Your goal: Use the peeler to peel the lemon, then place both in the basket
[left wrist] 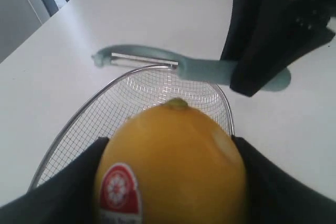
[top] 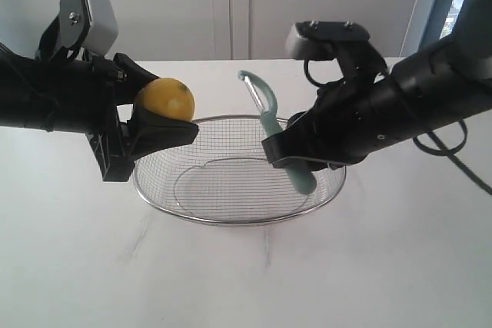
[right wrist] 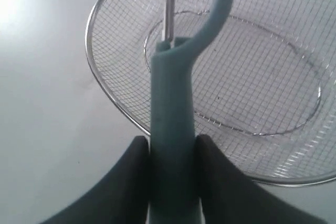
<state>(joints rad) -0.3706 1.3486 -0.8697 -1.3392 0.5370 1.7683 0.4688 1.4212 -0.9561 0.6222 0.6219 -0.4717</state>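
above the basket (top: pixel 238 223), holding lemon (top: pixel 164 99) in left tool (top: pixel 171 107), gripping peeler (top: pixel 267 109) by its handle in right tool (top: pixel 288 160), blade apart from rind. could lose lemon sideways under blade pressure; could twist slim handle loose.

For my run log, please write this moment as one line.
left gripper: shut on lemon | right gripper: shut on peeler | peeler blade: apart from lemon | basket: empty

My exterior camera looks down from mid-range: lemon (top: pixel 165 99) at eleven o'clock of the basket (top: pixel 192 213), peeler (top: pixel 269 117) at one. Wrist cameras sit close behind lemon and peeler; all three views share the basket.
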